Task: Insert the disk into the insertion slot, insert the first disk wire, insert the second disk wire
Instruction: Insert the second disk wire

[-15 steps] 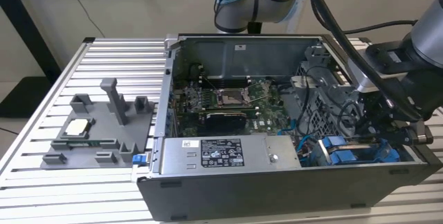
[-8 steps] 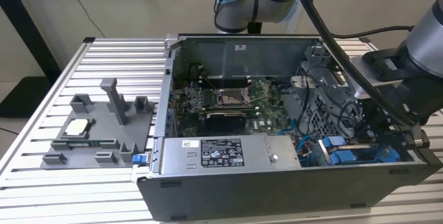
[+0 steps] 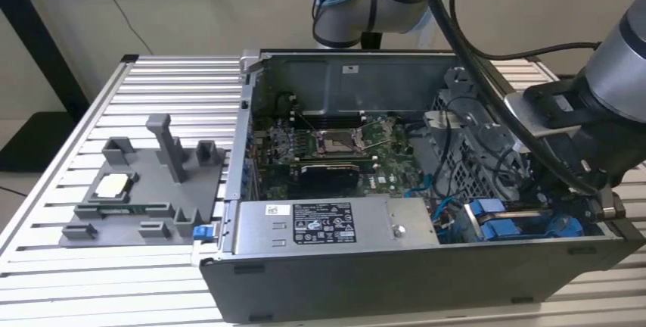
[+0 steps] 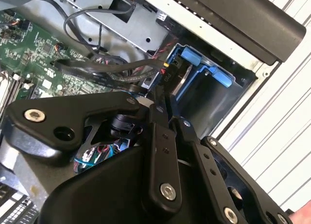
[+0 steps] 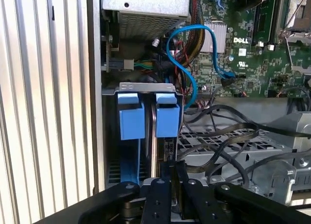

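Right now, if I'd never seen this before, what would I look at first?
Probably the open computer case on the ribbed table, its green motherboard bare in the middle. Next, the bright blue drive carriers in the insertion slot at the case's corner, with the black gripper right over them. A curly blue cable loops nearby.

Robotics lab bench: ribbed aluminium tabletop [image 3: 162, 92], open computer case [image 3: 404, 266] at centre, grey fixture plate [image 3: 141, 198] at 9 o'clock.
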Controlling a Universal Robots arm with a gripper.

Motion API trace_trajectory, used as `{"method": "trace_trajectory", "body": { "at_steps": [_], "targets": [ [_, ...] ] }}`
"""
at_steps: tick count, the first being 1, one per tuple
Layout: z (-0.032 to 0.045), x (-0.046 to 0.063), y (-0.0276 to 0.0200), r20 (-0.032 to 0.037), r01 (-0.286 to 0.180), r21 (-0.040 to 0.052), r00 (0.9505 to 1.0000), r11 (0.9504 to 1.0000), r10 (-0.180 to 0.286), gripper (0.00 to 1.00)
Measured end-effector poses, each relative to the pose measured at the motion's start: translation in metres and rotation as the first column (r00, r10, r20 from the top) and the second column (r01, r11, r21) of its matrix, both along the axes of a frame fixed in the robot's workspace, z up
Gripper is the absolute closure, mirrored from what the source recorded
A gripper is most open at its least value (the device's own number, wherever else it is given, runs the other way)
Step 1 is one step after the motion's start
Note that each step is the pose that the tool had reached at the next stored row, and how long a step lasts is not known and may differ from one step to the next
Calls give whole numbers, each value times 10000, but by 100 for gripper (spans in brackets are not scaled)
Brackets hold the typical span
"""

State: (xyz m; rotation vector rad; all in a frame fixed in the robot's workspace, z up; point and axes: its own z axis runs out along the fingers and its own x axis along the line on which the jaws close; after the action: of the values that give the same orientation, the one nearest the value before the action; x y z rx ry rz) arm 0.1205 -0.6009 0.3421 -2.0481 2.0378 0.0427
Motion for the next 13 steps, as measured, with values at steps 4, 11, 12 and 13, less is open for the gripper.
{"method": "trace_trajectory", "body": {
  "at_steps": [4,11,12,13],
  "targets": [
    [-6,-2,0,18,4,0,10000,10000,-4,84],
    [-38,-34,21,48,10,4,10000,10000,-10,84],
    [-41,-34,24,50,11,4,10000,10000,-11,84],
    [-45,-34,26,52,11,8,10000,10000,-11,84]
  ]
}}
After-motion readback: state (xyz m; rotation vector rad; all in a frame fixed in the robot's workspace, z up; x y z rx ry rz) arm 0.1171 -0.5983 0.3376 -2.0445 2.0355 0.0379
